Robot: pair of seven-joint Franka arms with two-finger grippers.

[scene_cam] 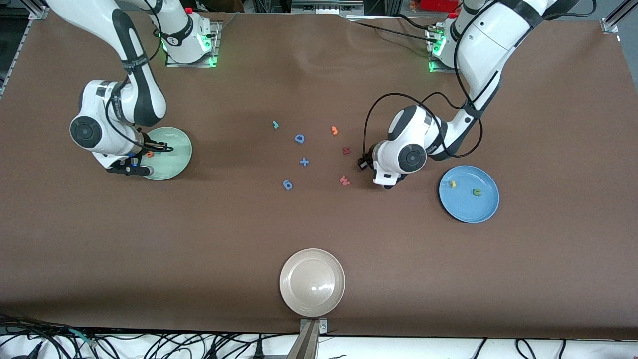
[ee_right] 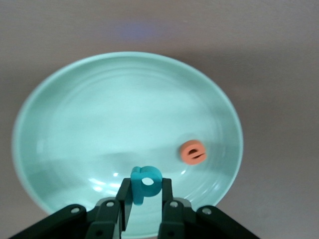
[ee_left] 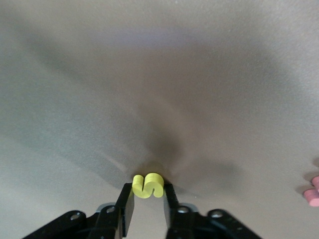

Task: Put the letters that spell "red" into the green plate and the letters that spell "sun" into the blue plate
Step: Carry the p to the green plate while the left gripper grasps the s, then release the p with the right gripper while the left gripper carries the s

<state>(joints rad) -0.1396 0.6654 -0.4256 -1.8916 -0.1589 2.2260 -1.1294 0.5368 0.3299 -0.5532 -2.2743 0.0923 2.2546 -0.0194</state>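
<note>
My left gripper [ee_left: 148, 193] is down at the brown table, shut on the yellow "s" [ee_left: 148, 184], between the pink "W" [scene_cam: 344, 180] and the blue plate [scene_cam: 468, 212]. In that plate lie the yellow "u" [scene_cam: 452, 184] and the dark green "n" [scene_cam: 477, 192]. My right gripper [ee_right: 144, 193] hangs over the green plate [ee_right: 99, 109], shut on the teal "d" [ee_right: 145, 182]. The orange "e" [ee_right: 192, 152] lies in that plate. The teal "r" [scene_cam: 275, 124] lies on the table near the middle. In the front view the left hand [scene_cam: 394, 169] hides the "s".
Loose letters lie mid-table: a blue "D" [scene_cam: 299, 138], an orange hooked piece [scene_cam: 335, 130], a dark red letter [scene_cam: 347, 150], a blue plus [scene_cam: 304, 161] and a blue "9" [scene_cam: 287, 185]. A beige-white plate [scene_cam: 312, 259] sits near the table's front edge.
</note>
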